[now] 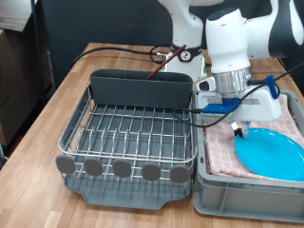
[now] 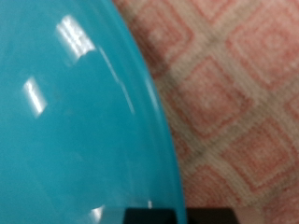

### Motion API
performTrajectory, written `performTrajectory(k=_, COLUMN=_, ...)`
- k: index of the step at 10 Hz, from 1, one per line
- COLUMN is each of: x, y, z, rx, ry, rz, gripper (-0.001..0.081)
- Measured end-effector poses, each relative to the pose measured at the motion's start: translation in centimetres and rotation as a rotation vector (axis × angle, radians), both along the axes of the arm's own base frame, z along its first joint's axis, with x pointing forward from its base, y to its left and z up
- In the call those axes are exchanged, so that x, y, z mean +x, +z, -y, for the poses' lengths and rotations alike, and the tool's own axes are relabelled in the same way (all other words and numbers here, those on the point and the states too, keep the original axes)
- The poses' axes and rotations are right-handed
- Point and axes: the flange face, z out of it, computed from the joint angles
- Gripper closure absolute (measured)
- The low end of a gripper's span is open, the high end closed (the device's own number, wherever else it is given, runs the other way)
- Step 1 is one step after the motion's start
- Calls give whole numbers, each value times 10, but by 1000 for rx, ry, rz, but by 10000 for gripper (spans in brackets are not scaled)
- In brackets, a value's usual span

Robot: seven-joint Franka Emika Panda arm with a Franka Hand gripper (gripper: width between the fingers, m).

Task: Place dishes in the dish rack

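We found the task partly done: the wooden spoon (image 1: 157,63) already stood in the utensil caddy (image 1: 141,88) at the far end of the dish rack (image 1: 128,141), whose wire grid held no dishes yet. We could not make out the cup. The light-blue plate (image 1: 272,152) lay on the pink checked cloth (image 1: 224,148) in the grey bin (image 1: 245,196), to the right of the rack. Our gripper (image 1: 237,126) hung low at the plate's left edge; the wrist view showed the plate (image 2: 75,121) filling much of the frame. The fingers were closed, with barely a gap between them.
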Motion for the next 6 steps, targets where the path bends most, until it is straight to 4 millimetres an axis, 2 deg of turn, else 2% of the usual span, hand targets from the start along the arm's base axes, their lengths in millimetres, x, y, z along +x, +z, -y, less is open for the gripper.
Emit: performTrajectory(k=6, x=-5, y=54, z=23, rx=-95, ry=-7, rz=-57, gripper=787)
